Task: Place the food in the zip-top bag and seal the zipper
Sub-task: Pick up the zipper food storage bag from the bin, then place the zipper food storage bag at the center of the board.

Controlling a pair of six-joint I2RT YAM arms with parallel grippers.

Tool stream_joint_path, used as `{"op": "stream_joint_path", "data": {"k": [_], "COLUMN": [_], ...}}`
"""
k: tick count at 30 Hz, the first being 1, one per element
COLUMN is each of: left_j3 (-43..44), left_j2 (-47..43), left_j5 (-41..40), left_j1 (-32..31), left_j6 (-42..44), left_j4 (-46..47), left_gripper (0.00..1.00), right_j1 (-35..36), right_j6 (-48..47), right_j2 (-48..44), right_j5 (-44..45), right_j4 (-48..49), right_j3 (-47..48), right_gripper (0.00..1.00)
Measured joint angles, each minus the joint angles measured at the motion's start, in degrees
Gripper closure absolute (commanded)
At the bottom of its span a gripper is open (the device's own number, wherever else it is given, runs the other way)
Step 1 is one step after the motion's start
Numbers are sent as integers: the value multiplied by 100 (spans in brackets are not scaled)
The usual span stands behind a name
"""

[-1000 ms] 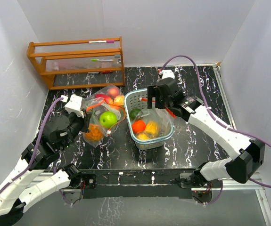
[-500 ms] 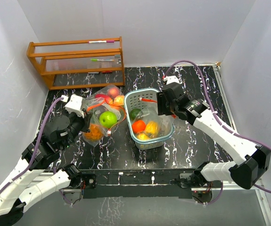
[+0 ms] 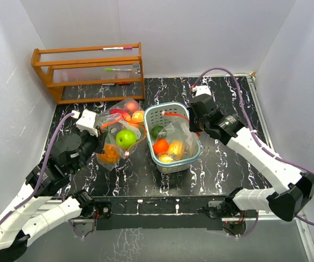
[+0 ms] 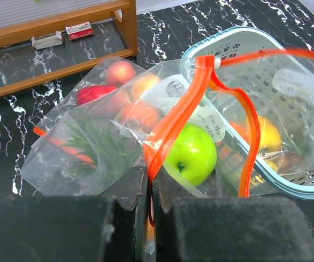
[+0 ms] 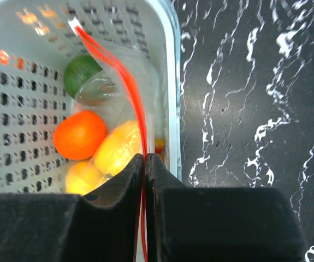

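**Left gripper** (image 4: 150, 183): fingers pressed together, clamped on the orange zipper strip (image 4: 185, 101) at the near corner of the zip-top bag (image 4: 80, 153). The wrist sits high over the black marbled table (image 3: 222, 164), at the bag's near-left side. The forearm runs back to the near-left corner.

**Right gripper** (image 5: 144, 164): fingers together, pinching the orange strip of a second bag just inside the right wall of the teal basket (image 5: 170, 71). The forearm slants away to an elbow at the far right, and the upper arm folds back to the base.

**Zipper strip**: rises from the left fingers to a white slider end; the second bag's strip stretches across the basket towards the right arm.

**Food, in the bag**: green apple (image 4: 194, 154), red fruit (image 4: 91, 94) and pinkish apple (image 4: 120, 72), lying left of the basket.

**Food, in the basket**: green fruit (image 5: 79, 73), orange (image 5: 80, 135) and yellow fruit (image 5: 118, 147), partly under clear film. Whether they are inside the second bag cannot be told.

**Wooden rack** (image 3: 86, 71): at the far-left wall.
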Motion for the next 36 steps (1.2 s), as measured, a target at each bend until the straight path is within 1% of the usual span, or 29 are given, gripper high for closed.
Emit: {"op": "stream_joint_path", "data": {"k": [3,7,11,13,17,21,24,28,29,30,31,33,34,36], "left_j3": [0,0,0,0,0,0,0,0,0,0,0,0,0,0], "left_j2": [0,4,42,70,122,184,227,269,278,282,291,302,302,306], "left_j5": [0,0,2,4,7,31,48,94,107,125,133,144,146,153], "left_j1": [0,0,-2,0,0,0,0,-2,0,0,0,0,-2,-2], "left_j6": [2,4,7,7,7,7,4,-9,-11,-11,-11,-11,-11,-11], "left_j4": [2,4,17,22,24,39,63,68,68,68,68,68,68,68], "left_gripper": [100,100,100,100,100,100,100,100,100,100,100,100,100,100], "right_j1": [0,0,0,0,-28,-33,-33,-33,-33,-33,-33,-33,-33,-33], "right_j6": [42,111,125,157,455,833,1137,1635,1749,1827,1937,2076,2090,2013], "right_j2": [-203,-758,-1443,-1679,-1993,-1998,-1860,-1742,-1742,-1746,-1764,-1823,-1871,-1982], "right_j5": [236,785,1635,2236,3394,4068,4170,3827,3689,3580,3449,3224,3136,2997], "right_j4": [-28,173,555,568,444,-28,-332,-522,-588,-629,-671,-809,-883,-885], "right_j3": [315,881,1049,1038,732,201,-114,-909,-1134,-1294,-1464,-1665,-1672,-1606], "right_gripper": [92,92,92,92,92,92,92,92,88,79,66,51,48,51]}}
